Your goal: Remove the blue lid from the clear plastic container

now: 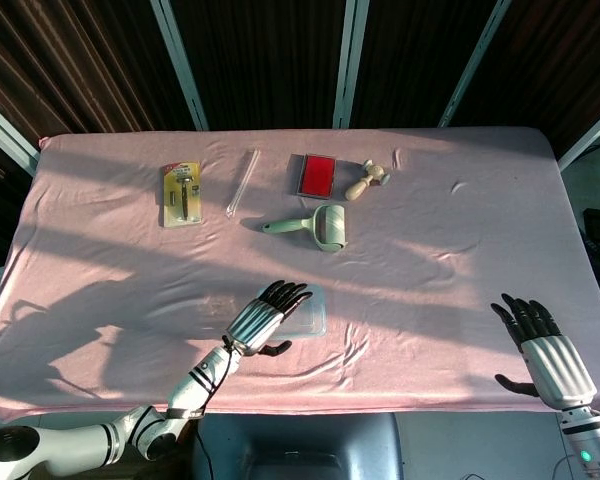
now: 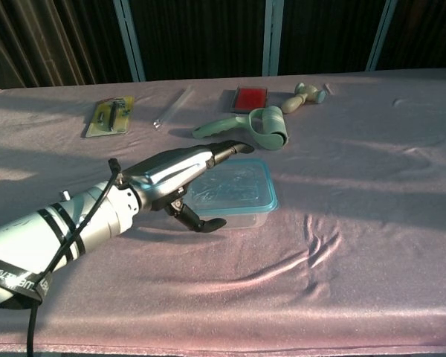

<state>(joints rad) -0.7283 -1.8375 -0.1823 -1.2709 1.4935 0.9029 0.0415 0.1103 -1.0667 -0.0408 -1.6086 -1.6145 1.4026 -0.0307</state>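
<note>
Blue lid [image 2: 234,184] is not off yet. It sits flat and snug on top of the clear plastic container [image 2: 230,216], which rests on the pink tablecloth [image 1: 430,240] near the robot's edge of the table, at about 6 o'clock from the green lint roller [image 1: 315,226]. So I think the job has only just begun: a grip on the lid, the pull up and the lift away are all left to do.

Over the left part of the box reaches the left hand [image 2: 180,169]. Its long fingers [image 2: 230,149] lie straight and close together above the lid, pointing between 2 and 3 o'clock in the chest view, and its thumb [image 2: 201,222] hangs low by the near wall of the box. It holds nothing. I cannot tell if the fingers touch the lid or float just above it.

Far off at 3 o'clock, near the table's edge, the right hand [image 1: 545,350] is spread wide with nothing in it.
</note>
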